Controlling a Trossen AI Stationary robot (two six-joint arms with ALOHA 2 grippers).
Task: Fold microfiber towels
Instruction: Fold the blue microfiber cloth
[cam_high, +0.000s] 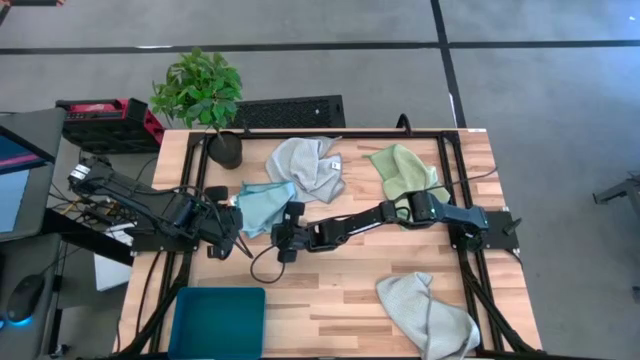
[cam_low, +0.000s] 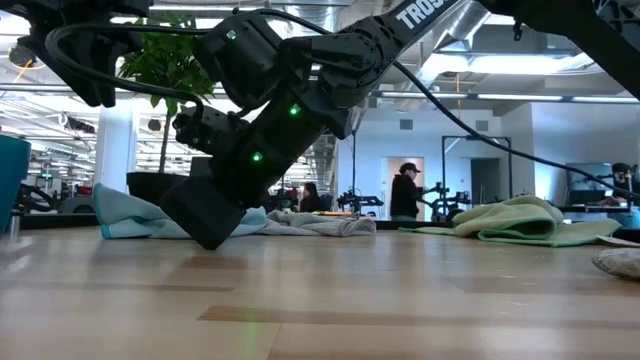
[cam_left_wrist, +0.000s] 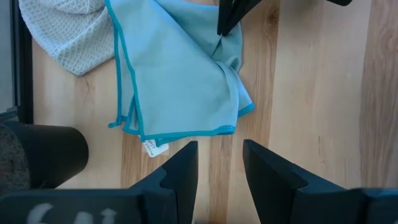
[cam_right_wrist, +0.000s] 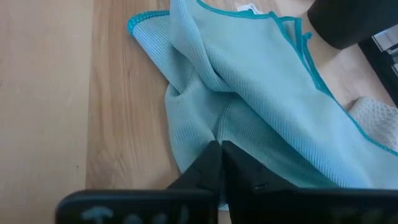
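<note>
The light blue towel lies crumpled on the table's middle left, with a small white tag at one corner. My right gripper reaches in from the right and is shut on the towel's right side. My left gripper is open just left of the towel's edge and touches nothing. A pale grey towel and a light green towel lie at the far side. A second grey towel lies at the near right. My right gripper pinches a bunched fold of the light blue towel between its two shut fingers, at the towel's right side. The fingers slant down from the table's right. The towel lies on the table, its wrinkles gathered toward the fingertips.
A teal bin stands at the near left corner. A potted plant stands at the far left, close behind the blue towel. Bare wood lies between the arms and the near edge. People stand in the room beyond the table.
</note>
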